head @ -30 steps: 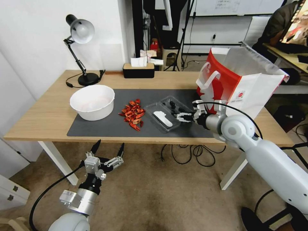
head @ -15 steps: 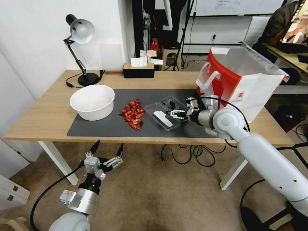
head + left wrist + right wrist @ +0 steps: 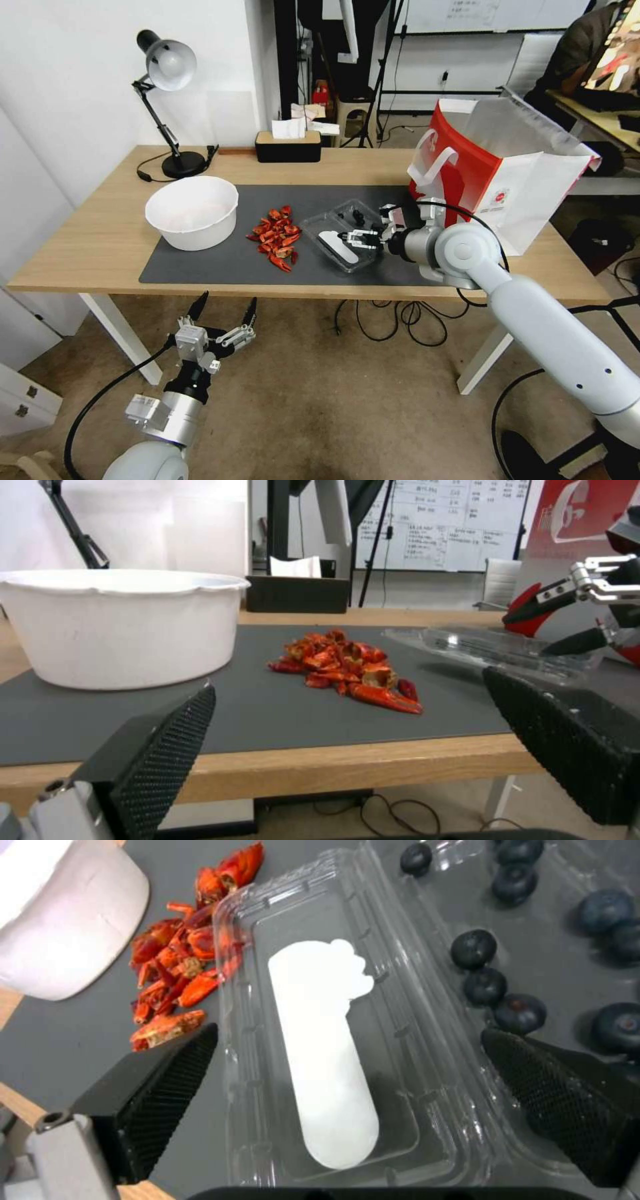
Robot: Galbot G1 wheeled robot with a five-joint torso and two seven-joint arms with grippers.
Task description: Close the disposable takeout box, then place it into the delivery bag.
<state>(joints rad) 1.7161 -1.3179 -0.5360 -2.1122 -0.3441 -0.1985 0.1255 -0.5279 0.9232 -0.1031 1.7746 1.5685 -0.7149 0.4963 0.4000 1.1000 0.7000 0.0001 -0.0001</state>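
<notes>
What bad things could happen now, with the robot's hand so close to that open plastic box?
1. The box lies open and is thin plastic; the open right gripper over it might push it instead of folding the lid shut.
2. The berries sit loose in the other half, so a jolt could roll them out.
3. The red shells lie right beside the box and could get knocked.

Bright, even room light; soft shadows, bowed edges, wrist views slightly blurred.
</notes>
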